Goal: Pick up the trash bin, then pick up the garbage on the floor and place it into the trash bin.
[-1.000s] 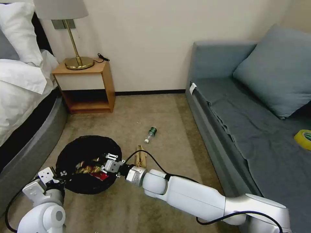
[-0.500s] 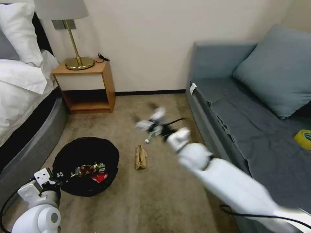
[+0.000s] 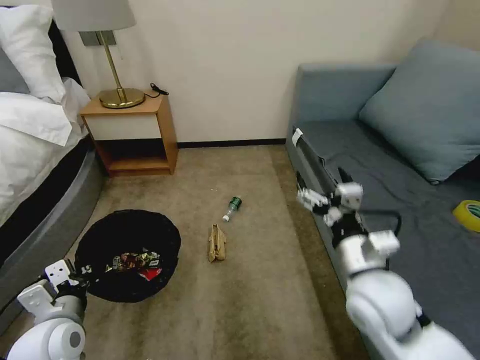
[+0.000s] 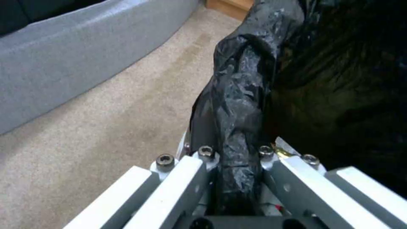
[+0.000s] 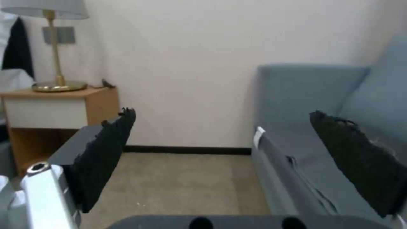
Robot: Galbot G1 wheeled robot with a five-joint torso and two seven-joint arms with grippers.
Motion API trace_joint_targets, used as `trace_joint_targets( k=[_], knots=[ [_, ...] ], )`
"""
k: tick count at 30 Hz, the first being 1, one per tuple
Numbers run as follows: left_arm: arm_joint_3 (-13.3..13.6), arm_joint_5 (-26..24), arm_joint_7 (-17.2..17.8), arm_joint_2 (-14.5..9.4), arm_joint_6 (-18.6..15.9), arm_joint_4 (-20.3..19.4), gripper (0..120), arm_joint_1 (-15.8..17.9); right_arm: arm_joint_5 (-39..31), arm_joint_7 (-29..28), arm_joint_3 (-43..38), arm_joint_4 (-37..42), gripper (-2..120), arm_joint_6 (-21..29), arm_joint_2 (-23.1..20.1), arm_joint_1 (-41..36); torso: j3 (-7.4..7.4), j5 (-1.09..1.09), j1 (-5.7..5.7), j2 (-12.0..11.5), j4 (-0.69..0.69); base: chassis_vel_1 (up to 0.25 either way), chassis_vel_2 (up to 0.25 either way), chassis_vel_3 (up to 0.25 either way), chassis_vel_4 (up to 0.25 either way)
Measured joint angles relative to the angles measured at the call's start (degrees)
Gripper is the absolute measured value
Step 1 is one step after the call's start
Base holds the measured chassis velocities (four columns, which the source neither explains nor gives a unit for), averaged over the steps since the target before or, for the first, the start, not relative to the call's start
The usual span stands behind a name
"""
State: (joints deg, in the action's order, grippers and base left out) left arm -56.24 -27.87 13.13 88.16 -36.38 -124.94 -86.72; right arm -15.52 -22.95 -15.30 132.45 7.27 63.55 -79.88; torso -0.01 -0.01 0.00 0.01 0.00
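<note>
Bottle [image 3: 233, 206] and paper bag [image 3: 217, 243] between trash bin [image 3: 95, 240] (left gripper [image 4: 232, 165] clamped on rim) and sofa [image 3: 400, 200], right gripper [image 3: 325, 200] apart.

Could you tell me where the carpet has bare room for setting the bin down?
Bare carpet lies between the nightstand and the bottle, and nearer than the paper bag, beside the sofa. It is crowded where the trash bin, held by the left gripper, sits near the bed.

The round trash bin [image 3: 127, 255] has a crinkled, shiny black plastic bag liner [image 4: 237, 105]. Inside it lie a red snack packet [image 3: 151, 273] and a gold-brown candy wrapper [image 3: 131, 260]. On the beige carpet [image 3: 250, 300] are a crumpled brown paper bag [image 3: 217, 243] and a clear bottle with green label [image 3: 232, 207].
</note>
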Motion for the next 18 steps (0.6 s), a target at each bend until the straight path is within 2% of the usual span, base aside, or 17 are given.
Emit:
trace_joint_targets(
  k=[2, 5, 8, 14, 18],
  knots=[
    [0.1, 0.0, 0.0, 0.1, 0.0, -0.3, 2, -0.1, 2.9, 1.3, 0.6, -0.1, 100, -1.4, 3.7, -3.0, 0.0, 0.01, 0.0, 0.0, 0.0, 0.0, 0.0, 0.0, 0.0],
    [0.2, -0.1, 0.0, 0.2, 0.0, -0.6, 2, -0.2, 5.0, 2.8, 1.1, -0.9, 100, -3.4, 5.4, -4.7, 0.0, 0.0, 0.0, 0.0, 0.01, 0.0, 0.0, 0.0, 0.0],
    [0.4, -0.1, 0.0, 0.3, 0.0, -0.9, 2, -0.2, 6.4, 4.3, 1.5, -1.9, 100, -5.4, 6.0, -6.0, 0.0, 0.0, 0.0, 0.0, 0.0, 0.0, 0.0, 0.0, 0.0],
    [0.5, -0.1, 0.0, 0.4, 0.0, -0.9, 2, -0.1, 6.5, 5.0, 2.1, -2.6, 100, -5.8, 6.1, -5.9, 0.0, 0.0, 0.0, 0.0, 0.01, -0.004, 0.009, 0.008, -0.004],
    [0.4, -0.2, 0.1, 0.5, 0.0, -0.9, 2, 0.2, 6.4, 5.1, 2.7, -3.4, 100, -5.8, 6.1, -5.3, 0.0, 0.01, 0.0, 0.0, 0.0, -0.109, 0.09, 0.101, -0.107]
  ],
)
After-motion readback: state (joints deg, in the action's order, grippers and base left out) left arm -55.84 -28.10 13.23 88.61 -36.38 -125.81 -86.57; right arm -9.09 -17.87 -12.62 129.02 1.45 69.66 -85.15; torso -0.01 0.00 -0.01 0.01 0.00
